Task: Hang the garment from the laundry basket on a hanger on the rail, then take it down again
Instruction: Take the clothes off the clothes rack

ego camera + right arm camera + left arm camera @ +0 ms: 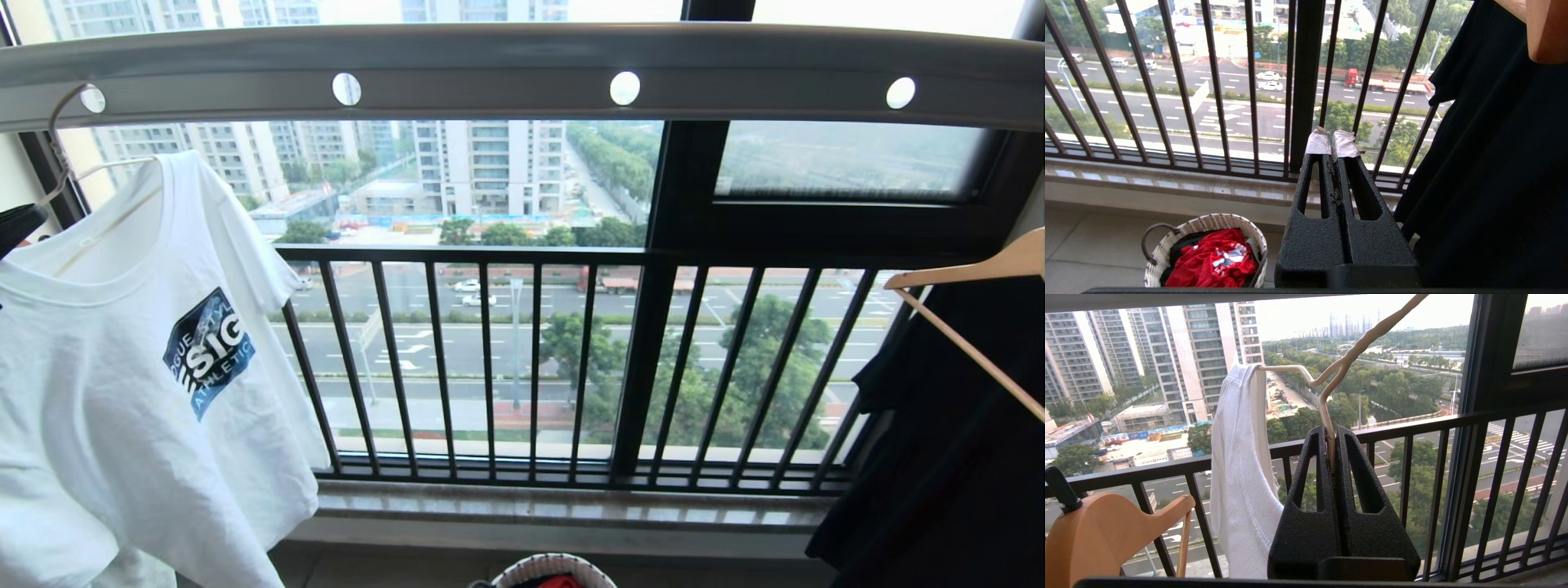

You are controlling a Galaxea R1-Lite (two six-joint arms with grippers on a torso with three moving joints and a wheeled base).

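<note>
**Hanger pinched, shirt on it**

My left claw (1331, 457) is clamped tight on the wire hanger (1331, 381). The T-shirt (1241, 465) drapes just beside my fingers. Above, the hanger's hook sits on the rail (506, 69). My right claw (1332, 143) is closed, empty, above the basket (1167, 245).

The rail (522, 77) runs across above me at twelve o'clock. At ten o'clock the hanger (61, 151) hooks through one of the rail's holes, with the garment (122, 392) draped on it. My left gripper (1331, 447) clamps the hanger's wire beside the garment. The laundry basket (553, 567) sits on the floor at six o'clock, below my right gripper (1332, 145).
</note>
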